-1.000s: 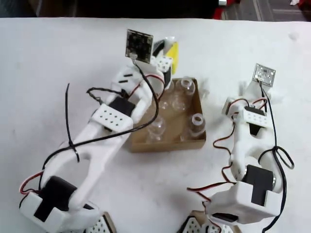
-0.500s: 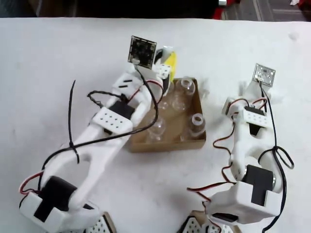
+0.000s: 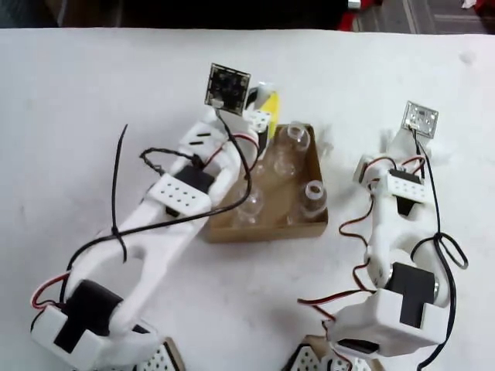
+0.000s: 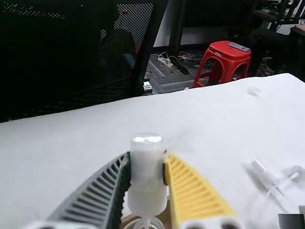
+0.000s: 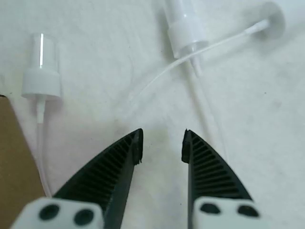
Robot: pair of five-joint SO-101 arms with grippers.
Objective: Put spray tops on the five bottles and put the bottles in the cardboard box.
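Capping step. The left gripper (image 4: 146, 160) clamps a white plastic spray top (image 4: 147, 177) between its jaws, with the brown cardboard box (image 3: 308, 225) beneath. The right gripper (image 5: 161, 143) jaws stand apart. The next move probably calls for aligning the stem with the neck of a clear bottle (image 3: 313, 195).

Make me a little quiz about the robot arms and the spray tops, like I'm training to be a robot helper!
1. True or false: the right gripper is shut.
2. What does the left gripper hold? A) a spray top B) a sponge C) nothing
3. Fill in: the bottles stand inside the ____.
Key: 1 false, it is open. 2 A. 3 cardboard box.
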